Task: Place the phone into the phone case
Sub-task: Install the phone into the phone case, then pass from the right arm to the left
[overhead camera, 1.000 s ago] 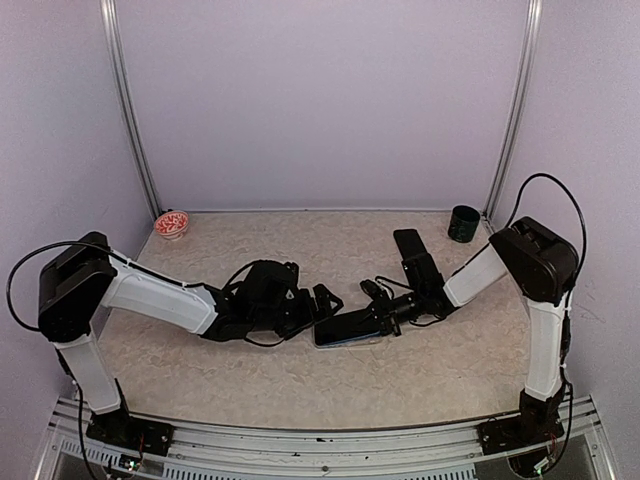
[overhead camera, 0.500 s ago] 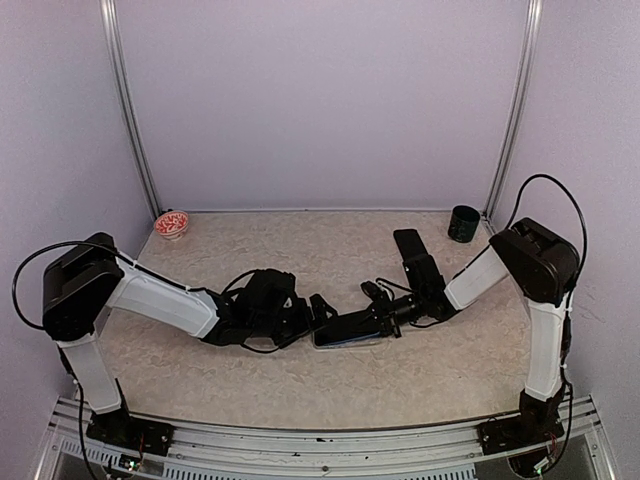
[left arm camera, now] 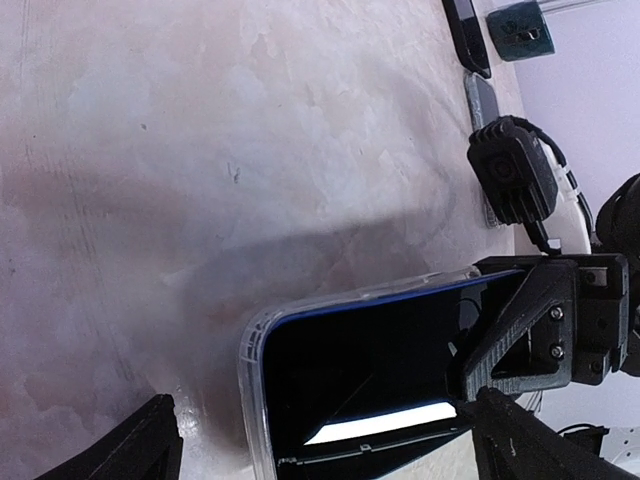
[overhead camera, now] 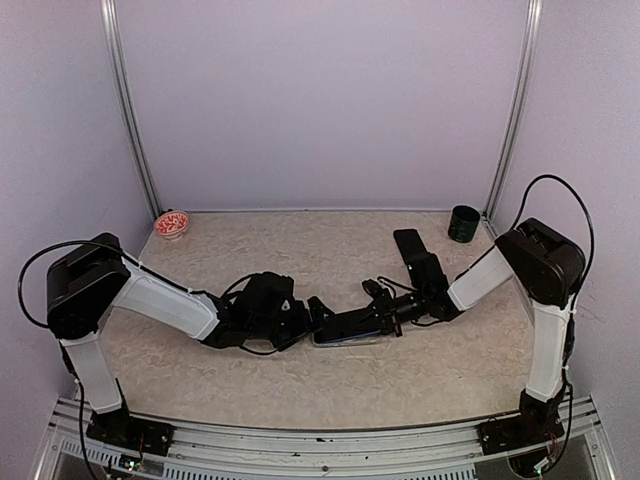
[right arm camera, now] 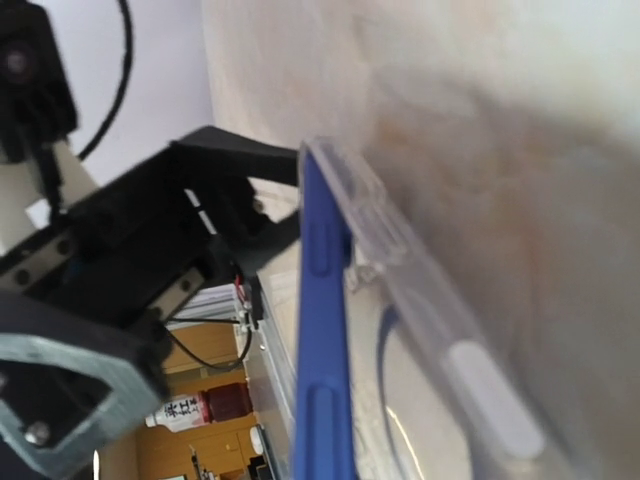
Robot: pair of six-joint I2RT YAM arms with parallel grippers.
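Seating the phone (left arm camera: pixel 370 370) into the clear case (left arm camera: pixel 252 400) at mid-table (overhead camera: pixel 300 250) is the step in hand, we judge. The phone sits tilted, with the end nearest the left gripper (overhead camera: pixel 318 311) down in the case and the other end raised. The right gripper (overhead camera: pixel 377 316) looks clamped on that raised end, presumably to lever it down. The left jaws are spread wide either side of the case end and grip nothing. We read that as a fence against sliding. Count: one phone, one case, two grippers, one dark slab (overhead camera: pixel 408 243) behind, one dark cup (overhead camera: pixel 463 222), one red bowl (overhead camera: pixel 172 223).
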